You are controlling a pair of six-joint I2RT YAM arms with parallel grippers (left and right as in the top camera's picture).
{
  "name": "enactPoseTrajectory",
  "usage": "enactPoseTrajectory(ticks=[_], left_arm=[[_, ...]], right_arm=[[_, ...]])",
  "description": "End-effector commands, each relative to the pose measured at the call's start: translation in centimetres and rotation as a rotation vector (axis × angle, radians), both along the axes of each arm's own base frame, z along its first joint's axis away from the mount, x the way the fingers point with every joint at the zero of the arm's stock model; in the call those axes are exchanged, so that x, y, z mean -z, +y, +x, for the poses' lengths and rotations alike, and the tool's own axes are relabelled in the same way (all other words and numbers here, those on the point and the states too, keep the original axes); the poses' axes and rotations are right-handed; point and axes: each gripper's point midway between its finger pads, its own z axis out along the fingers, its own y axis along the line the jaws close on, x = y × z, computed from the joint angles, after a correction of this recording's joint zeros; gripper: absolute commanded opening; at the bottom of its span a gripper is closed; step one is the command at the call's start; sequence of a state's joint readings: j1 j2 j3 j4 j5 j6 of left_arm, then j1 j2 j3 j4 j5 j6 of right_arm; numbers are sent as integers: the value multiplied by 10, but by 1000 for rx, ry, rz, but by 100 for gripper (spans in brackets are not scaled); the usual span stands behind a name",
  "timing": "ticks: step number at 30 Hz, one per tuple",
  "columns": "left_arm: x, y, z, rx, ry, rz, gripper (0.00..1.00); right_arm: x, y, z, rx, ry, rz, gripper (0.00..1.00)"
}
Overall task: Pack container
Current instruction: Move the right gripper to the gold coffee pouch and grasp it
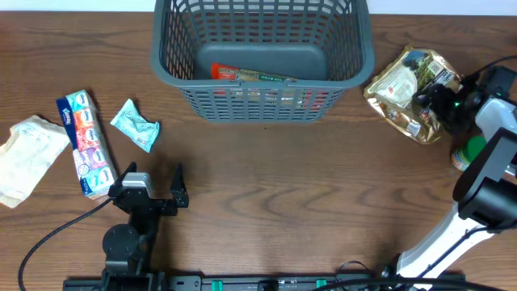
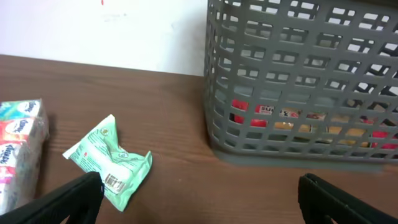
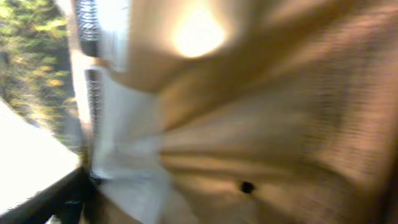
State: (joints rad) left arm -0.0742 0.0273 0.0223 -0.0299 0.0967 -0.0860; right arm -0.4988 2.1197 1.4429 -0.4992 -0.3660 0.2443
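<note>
The grey-blue slotted container [image 1: 166, 69] stands at the back middle of the table, and a red and orange packet [image 1: 242, 75] lies on its floor. The container [image 2: 217, 81] also fills the right of the left wrist view. My left gripper [image 1: 153, 176] is open and empty near the front left, with a green packet [image 2: 109, 158] just ahead of its left finger. My right gripper [image 1: 430, 102] is at a gold snack bag [image 1: 404, 85] right of the container. That bag [image 3: 261, 112] fills the blurred right wrist view. One finger shows at the far left, set wide.
A tissue pack [image 1: 83, 141], the green packet [image 1: 135, 124] and a crumpled white bag [image 1: 28, 153] lie on the left of the table. A green round object [image 1: 467, 153] sits beside the right arm near the right edge. A cable runs along the front left.
</note>
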Motion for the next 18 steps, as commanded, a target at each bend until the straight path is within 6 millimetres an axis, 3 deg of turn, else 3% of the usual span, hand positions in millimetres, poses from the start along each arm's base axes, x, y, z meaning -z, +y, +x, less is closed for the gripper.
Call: enactPoseTrajectory(ticks=[1,4,6,11,18], left_arm=[[18,-1,-1,-2,59,-28,98],[18,-1,-1,-2,58,-27,99],[18,-1,-1,-2,59,-28,98],[18,-1,-1,-2,59,-28,98],[18,-1,-1,-2,59,-28,98]], right_arm=[[37,27,-17,-64,98,20,43],[36,29,-13,-71,84,12,28],[36,29,-12,-73,78,10,1],[23,49,3,-229,-42,51,1],[15,61,10,-279,-107,102,1]])
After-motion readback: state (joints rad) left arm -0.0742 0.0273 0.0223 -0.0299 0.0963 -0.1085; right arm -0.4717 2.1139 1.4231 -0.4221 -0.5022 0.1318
